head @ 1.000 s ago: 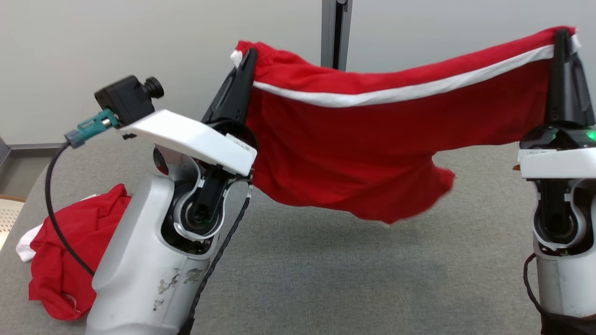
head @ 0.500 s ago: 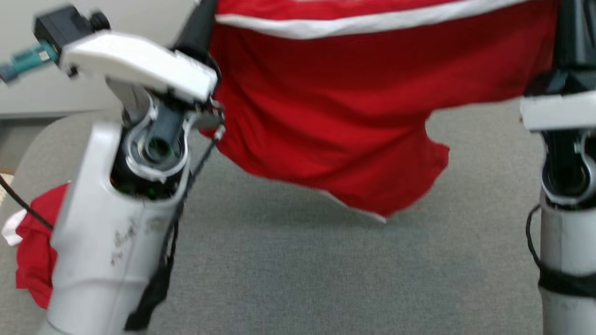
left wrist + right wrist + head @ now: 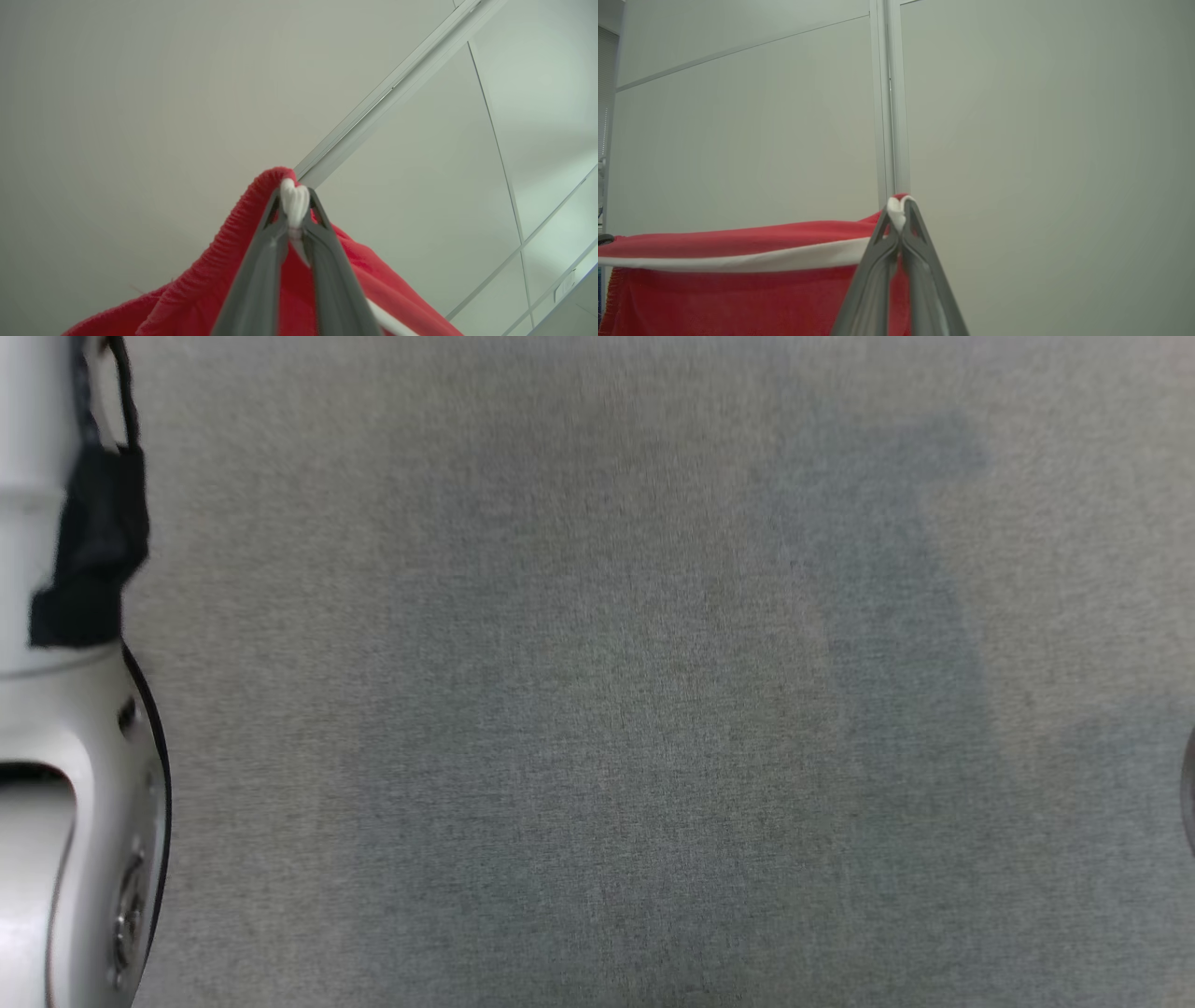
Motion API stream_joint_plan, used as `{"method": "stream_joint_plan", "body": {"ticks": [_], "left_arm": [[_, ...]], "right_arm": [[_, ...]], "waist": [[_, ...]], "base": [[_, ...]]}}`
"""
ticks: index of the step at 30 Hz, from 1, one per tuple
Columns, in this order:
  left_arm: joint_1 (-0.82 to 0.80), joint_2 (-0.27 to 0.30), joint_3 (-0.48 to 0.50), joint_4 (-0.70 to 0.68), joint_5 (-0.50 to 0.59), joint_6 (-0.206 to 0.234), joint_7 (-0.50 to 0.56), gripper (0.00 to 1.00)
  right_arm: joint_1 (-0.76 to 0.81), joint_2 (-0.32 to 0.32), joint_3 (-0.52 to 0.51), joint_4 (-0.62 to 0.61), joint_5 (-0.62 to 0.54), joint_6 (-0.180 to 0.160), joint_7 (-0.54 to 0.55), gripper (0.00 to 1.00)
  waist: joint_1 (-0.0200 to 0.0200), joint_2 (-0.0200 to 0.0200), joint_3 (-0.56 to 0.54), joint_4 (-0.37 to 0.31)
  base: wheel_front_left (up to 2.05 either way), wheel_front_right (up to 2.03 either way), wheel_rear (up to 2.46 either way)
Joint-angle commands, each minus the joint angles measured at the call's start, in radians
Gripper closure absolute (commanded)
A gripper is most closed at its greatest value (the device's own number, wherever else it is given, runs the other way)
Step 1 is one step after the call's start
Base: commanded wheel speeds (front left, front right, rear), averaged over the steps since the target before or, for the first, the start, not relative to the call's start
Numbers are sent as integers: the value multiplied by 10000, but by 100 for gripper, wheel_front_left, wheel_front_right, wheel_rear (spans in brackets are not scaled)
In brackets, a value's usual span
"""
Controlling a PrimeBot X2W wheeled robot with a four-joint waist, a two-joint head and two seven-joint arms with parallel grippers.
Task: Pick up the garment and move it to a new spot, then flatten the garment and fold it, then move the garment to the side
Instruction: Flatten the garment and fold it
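The left pincer (image 3: 295,201) is clamped on a white-trimmed corner of the red garment (image 3: 210,284), the right pincer (image 3: 901,210) on the opposite corner, holding it stretched aloft, probably to spread it flat on the grey tabletop (image 3: 597,709). Beyond, plain wall panels (image 3: 1017,140); no writing legible.

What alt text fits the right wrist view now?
The right gripper is shut on the white-edged corner of a red garment, which stretches left with a white stripe along it. Behind are pale wall panels and a vertical metal strip.
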Motion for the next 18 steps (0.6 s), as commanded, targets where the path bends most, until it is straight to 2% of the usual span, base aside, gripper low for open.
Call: {"method": "stream_joint_plan", "body": {"ticks": [1,5,10,14,18], "left_arm": [[-106,78,48,187,94,-98,-126,100],[-556,-32,38,1349,31,-1007,-684,100],[219,-257,-536,2640,-43,-2129,-519,100],[1229,-395,-964,3515,12,-2614,-728,100],[2359,-410,-1505,4094,133,-2903,-848,100]], "right_arm": [[-136,-65,-86,179,-11,-11,-183,100],[-495,11,-115,1382,158,-17,-916,100],[392,58,148,2519,645,-14,-1187,100],[1534,184,470,3137,793,-14,-1252,100],[2725,180,369,3443,1216,-14,-1252,100]], "waist": [[0,0,897,-203],[0,0,1242,-91],[0,0,1433,59],[0,0,1294,167],[0,0,849,303]], "base": [[0,0,0],[0,0,0],[0,0,0],[0,0,0],[0,0,0]]}}
